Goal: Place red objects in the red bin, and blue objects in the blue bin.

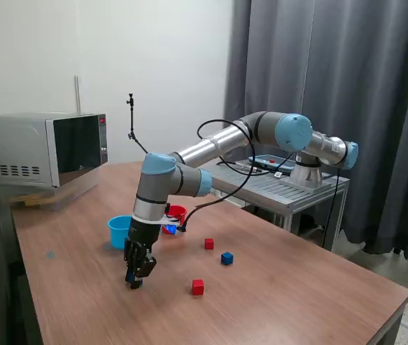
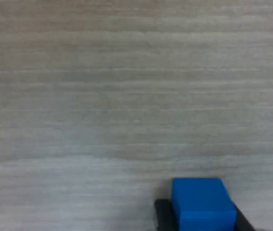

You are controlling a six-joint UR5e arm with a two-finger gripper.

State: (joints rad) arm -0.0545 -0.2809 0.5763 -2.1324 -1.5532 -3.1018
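Note:
My gripper (image 1: 133, 282) is down at the wooden table (image 1: 297, 287), in front of the light blue cup (image 1: 119, 231). In the wrist view a dark blue cube (image 2: 202, 204) sits between my dark fingers (image 2: 163, 214), which press on both of its sides. The red cup (image 1: 177, 213) stands behind my arm and is partly hidden by it. A second dark blue cube (image 1: 227, 258) and two red cubes (image 1: 209, 244) (image 1: 197, 287) lie apart on the table, toward the exterior view's right of the gripper.
A microwave (image 1: 39, 149) stands at the back on the exterior view's left. A metal cart (image 1: 290, 188) carrying the arm's base is behind the table on the right. Grey curtains hang behind it.

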